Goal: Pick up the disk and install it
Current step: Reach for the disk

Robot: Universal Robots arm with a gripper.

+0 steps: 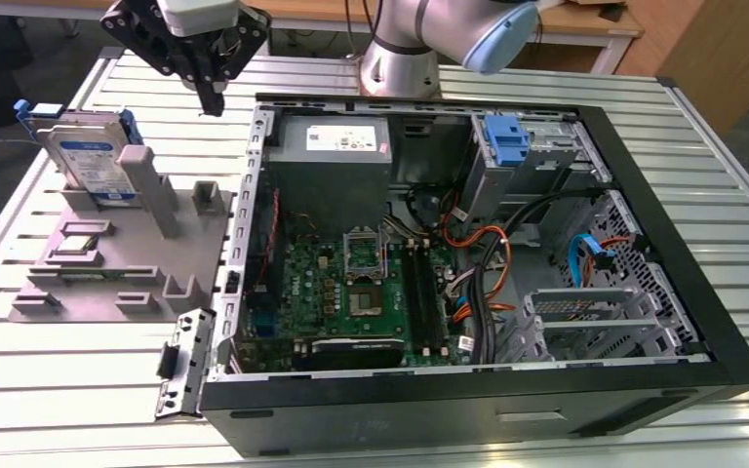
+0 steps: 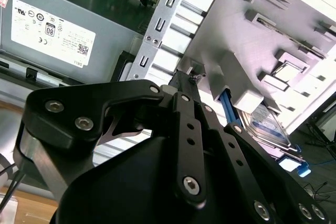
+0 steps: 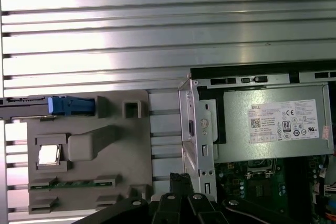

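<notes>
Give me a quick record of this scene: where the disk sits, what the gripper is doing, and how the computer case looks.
disk: standing on edge in the grey holder, on the exterior view's left of the case
gripper: shut, empty, in the air near the disk, apart from it
case: lying open, motherboard exposed
task status: disk not yet picked up

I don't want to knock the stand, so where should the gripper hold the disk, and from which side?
Probably best: grip the disk near its upper edge, coming straight down from above and pinching across its two flat faces. It stands on edge in the stand, so its lower part is seated, and a post crowds one face lower down.
</notes>
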